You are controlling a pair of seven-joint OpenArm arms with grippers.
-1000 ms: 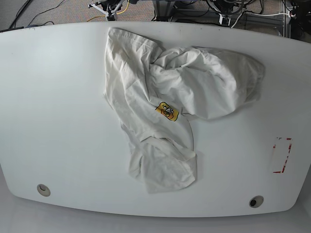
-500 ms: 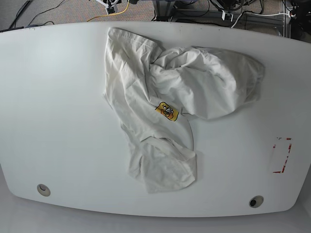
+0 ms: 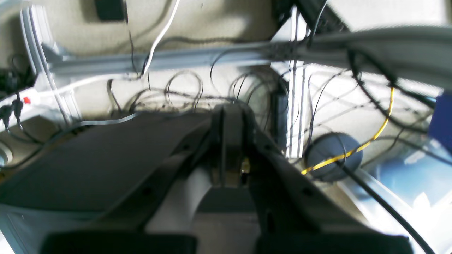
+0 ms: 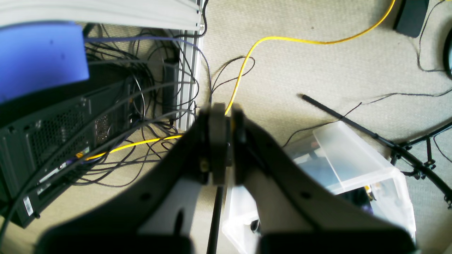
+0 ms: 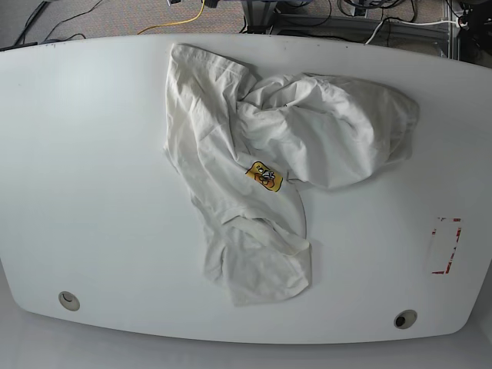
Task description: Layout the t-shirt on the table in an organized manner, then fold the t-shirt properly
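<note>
— Where's the t-shirt (image 5: 269,169) lying?

— Crumpled on the white table (image 5: 92,177), a little toward twelve o'clock of the middle; one bunched lobe spreads toward two o'clock, a long wrinkled strip runs from eleven o'clock down to a folded end near six; the small yellow-orange logo patch (image 5: 264,176) faces up about where the two parts meet.

— Anything else on the tabletop?

— A red-outlined rectangle mark (image 5: 444,246) at four o'clock, well apart from the cloth; a round hole (image 5: 68,300) near the seven o'clock corner and another round hole (image 5: 404,319) near five; nothing lies on the shirt or against it.

— And the arms?

— Neither shows above the table; both wrist cameras look at the floor. The left gripper (image 3: 231,121) has its fingers pressed together with nothing between them; beyond it, a tangle of black cables, a yellow cable (image 3: 356,150) crossing a dark round disc (image 3: 333,155) at three o'clock, an aluminium frame rail (image 3: 176,60) at twelve.

— The right one?

— The right gripper (image 4: 221,116) is closed too, and empty; a black computer case (image 4: 60,141) sits at nine o'clock of it, a clear plastic bin (image 4: 353,165) at four o'clock, a yellow cord (image 4: 282,40) curling over beige carpet toward one o'clock; a blue box (image 4: 40,56) blurs the ten o'clock corner.
</note>
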